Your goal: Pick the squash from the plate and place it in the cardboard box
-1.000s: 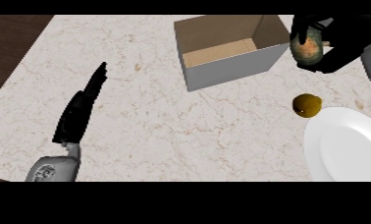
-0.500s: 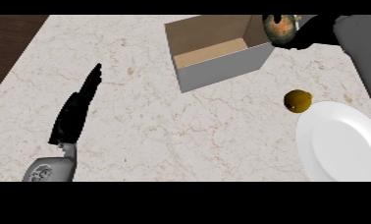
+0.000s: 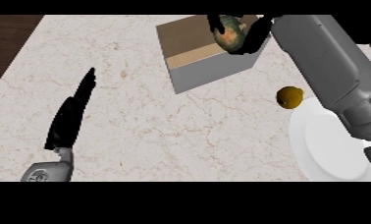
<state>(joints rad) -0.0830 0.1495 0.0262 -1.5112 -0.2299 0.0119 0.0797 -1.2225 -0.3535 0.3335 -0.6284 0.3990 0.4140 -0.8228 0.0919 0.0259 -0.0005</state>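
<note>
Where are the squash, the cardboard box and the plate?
squash (image 3: 230, 33), head view, on its mottled middle.
cardboard box (image 3: 214, 73), head view, on its grey front wall.
plate (image 3: 330, 145), head view, on its bare white middle.

Even, flat, bright light (no glare), barely any shadows on the counter (image 3: 181, 134).

The upper end of the mottled green-and-orange squash (image 3: 231, 32) is covered by the curled black fingers of the right hand (image 3: 250, 35), whose palm is cut off at the top of the view. The far wall of the open brown cardboard box (image 3: 206, 53) is cut off there too, and part of its interior is hidden behind the squash and hand. The round white plate (image 3: 330, 144) is cropped by the right edge and overlapped by the grey right forearm (image 3: 326, 66). The left hand (image 3: 71, 115) is seen edge-on; its thumb cannot be made out.
</note>
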